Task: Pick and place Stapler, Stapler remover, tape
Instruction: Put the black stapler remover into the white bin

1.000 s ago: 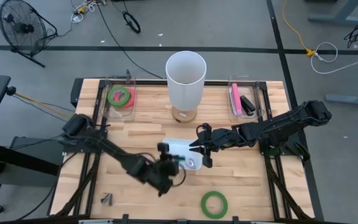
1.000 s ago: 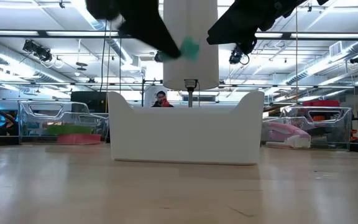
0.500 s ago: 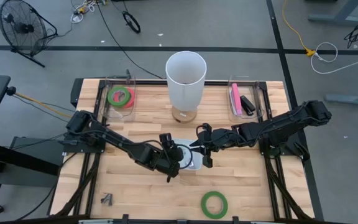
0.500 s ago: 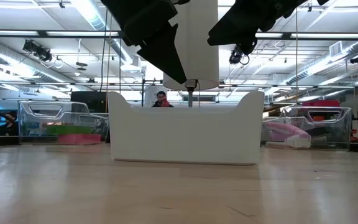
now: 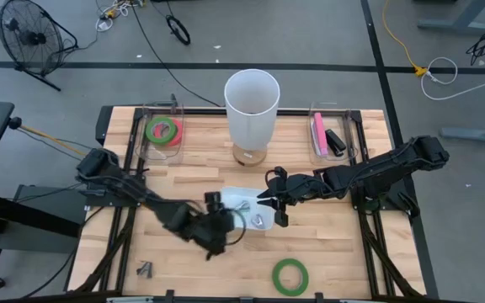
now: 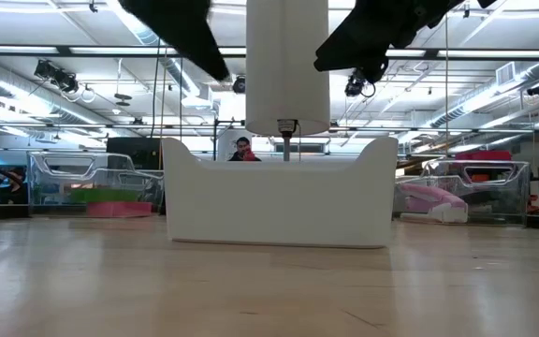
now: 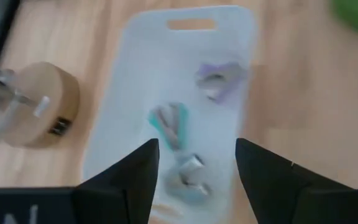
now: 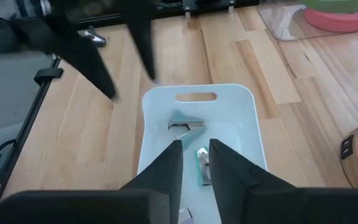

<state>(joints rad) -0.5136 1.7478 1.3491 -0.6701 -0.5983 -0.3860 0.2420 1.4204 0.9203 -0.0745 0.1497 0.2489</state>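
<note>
A green tape ring [image 5: 290, 274] lies flat on the near edge of the wooden table [image 5: 335, 244], and a small dark metal item [image 5: 145, 269] sits at the near left corner; what it is cannot be told. Mid-table stands a white bin [image 5: 255, 202] with a handle slot, and in it lie three staple removers [image 7: 173, 122], one teal, one purplish, one pale. The left tool [image 5: 215, 225] hangs over the bin's left side, its fingers [image 7: 126, 180] spread wide and holding nothing. The right tool [image 5: 277, 209] hovers over the bin's right edge, its fingers [image 8: 166, 171] only narrowly apart and empty, with the removers showing between them. Just behind the bin rises a tall white cylinder [image 5: 252, 105] on a round wooden base [image 7: 48, 102], blocking the straight line to the back of the table. At the far left a clear tray [image 5: 160, 145] holds a green tape roll [image 5: 164, 130] with a pink one under it; at the far right another clear tray [image 5: 318, 155] holds a pink stapler [image 5: 318, 133] beside a black one [image 5: 334, 140]. Beyond the table lies grey floor with cables and a fan [image 5: 25, 32]. Level across the table, a workshop hall with ceiling lights opens out, and a person [image 6: 241, 150] shows far behind the bin.
</note>
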